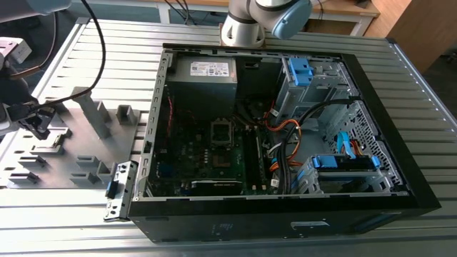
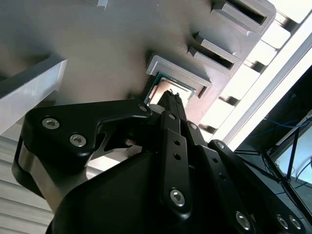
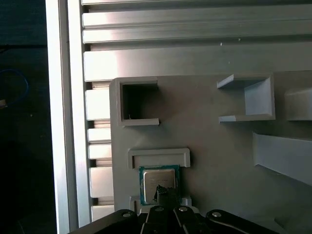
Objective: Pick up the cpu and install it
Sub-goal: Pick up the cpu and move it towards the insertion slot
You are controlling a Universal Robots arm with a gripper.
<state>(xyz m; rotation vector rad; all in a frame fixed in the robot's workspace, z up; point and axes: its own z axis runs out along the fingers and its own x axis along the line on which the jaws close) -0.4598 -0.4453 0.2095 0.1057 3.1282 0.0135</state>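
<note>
The cpu is a small silvery square chip with a greenish rim, lying flat in a shallow pocket of the grey holder tray. In both wrist views my gripper comes down onto the chip's top, its dark fingers drawn together to one narrow tip that stands on or just above the metal lid. In the second wrist view the cpu sits against a raised grey ledge, with the gripper tip at its middle. In the exterior view the gripper hangs over the tray at the exterior view's left.
An open computer case lies on the slatted metal table, with the motherboard socket near its middle, orange and black cables and blue drive brackets. The tray carries upright grey blocks and open pockets. The arm base stands behind the case.
</note>
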